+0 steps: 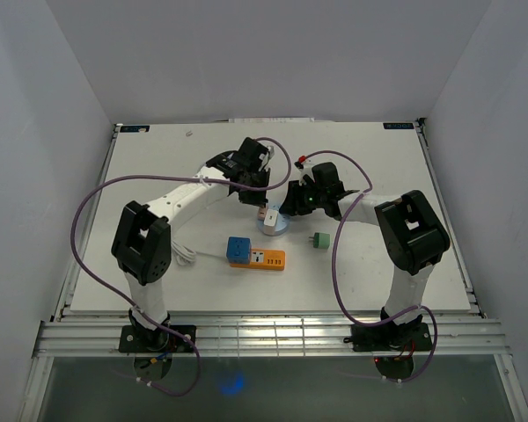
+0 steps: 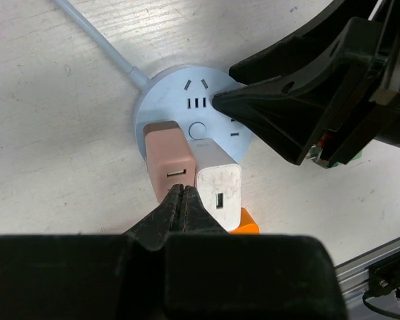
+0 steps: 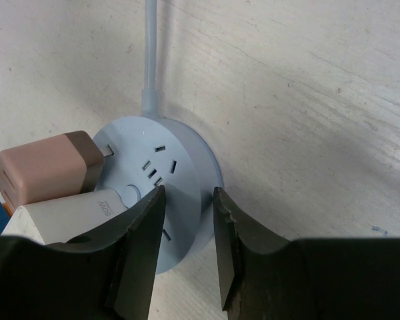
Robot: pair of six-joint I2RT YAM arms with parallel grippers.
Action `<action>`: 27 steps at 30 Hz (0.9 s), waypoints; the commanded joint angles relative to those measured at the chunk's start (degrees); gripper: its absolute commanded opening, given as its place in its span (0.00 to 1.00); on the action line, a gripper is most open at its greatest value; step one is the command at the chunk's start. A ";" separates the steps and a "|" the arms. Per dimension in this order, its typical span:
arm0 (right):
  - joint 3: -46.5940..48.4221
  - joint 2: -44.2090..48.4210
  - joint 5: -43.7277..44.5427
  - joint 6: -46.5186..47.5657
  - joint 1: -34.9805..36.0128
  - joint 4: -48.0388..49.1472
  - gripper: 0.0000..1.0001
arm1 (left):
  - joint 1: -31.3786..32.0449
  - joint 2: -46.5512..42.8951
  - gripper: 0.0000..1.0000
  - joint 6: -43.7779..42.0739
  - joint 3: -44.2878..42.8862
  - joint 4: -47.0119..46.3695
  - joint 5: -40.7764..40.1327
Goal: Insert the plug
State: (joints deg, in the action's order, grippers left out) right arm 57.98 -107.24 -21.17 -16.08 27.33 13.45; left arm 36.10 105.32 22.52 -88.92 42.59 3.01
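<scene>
Round socket: a pale blue disc (image 2: 177,100) lies flat on the white bench (image 2: 53,147), between the two wrists, its white cable (image 2: 100,37) running off across the bench.
Pink plug: (image 2: 168,163) stands in the socket's face at the rim; in the right wrist view a sliver of metal shows between it and the socket.
White plug: (image 2: 219,183) stands in the socket too, touching the pink plug's side.
Left gripper: (image 2: 183,191) its fingers are pressed together with nothing between them, tips at the seam where the two plugs meet.
Right gripper: (image 3: 189,193) fingers parted, one tip over the socket's face and the other at its rim; whether they touch it I cannot tell.
Orange power strip: (image 1: 266,259) lies nearer the arm bases, a blue cube (image 1: 238,249) on its left end.
Green plug: (image 1: 321,239) lies loose on the bench, right of the strip.
</scene>
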 commanded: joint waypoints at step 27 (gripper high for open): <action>0.30 0.10 -0.45 0.61 0.09 -0.18 0.40 | -1.12 5.43 0.00 0.15 4.28 -4.53 -0.81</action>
State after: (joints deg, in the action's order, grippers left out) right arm 57.98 -107.24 -21.19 -16.08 27.35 13.47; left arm 35.66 109.27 22.90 -88.71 37.36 3.86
